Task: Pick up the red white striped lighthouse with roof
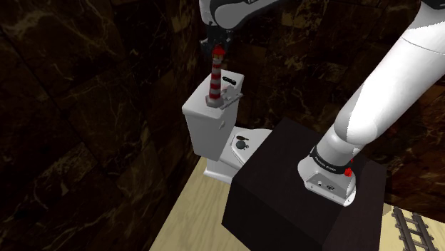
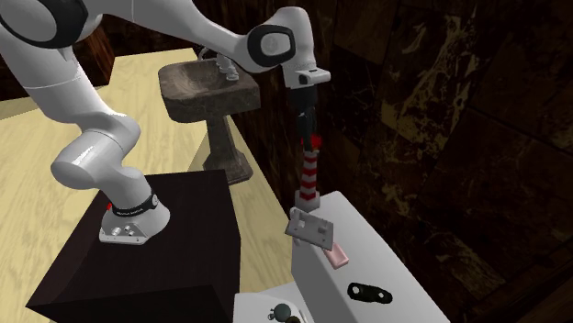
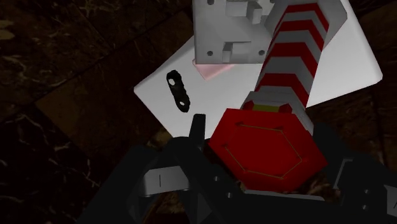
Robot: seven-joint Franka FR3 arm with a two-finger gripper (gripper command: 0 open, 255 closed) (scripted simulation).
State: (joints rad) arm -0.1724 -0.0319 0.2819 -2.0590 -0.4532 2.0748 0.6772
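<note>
The lighthouse (image 1: pixel 216 77) has a red-and-white striped tower and a red roof. It is upright over the white toilet tank lid (image 1: pixel 207 118), base at or just above the lid; I cannot tell which. My black gripper (image 1: pixel 217 44) comes down from above and is shut on the red roof. In the second exterior view the gripper (image 2: pixel 310 128) clasps the top of the lighthouse (image 2: pixel 310 172) near the lid's far end (image 2: pixel 386 257). In the wrist view the red roof (image 3: pixel 270 149) sits between the fingers (image 3: pixel 198 130), with the striped tower (image 3: pixel 294 48) beyond it.
On the lid lie a grey blocky piece (image 2: pixel 308 226), a pink flat piece (image 2: pixel 336 254) and a small black part (image 2: pixel 369 292). The toilet bowl (image 1: pixel 242 146) is next to the black stand (image 1: pixel 299 192). A stone sink (image 2: pixel 207 87) stands nearby. Dark marble walls close in behind.
</note>
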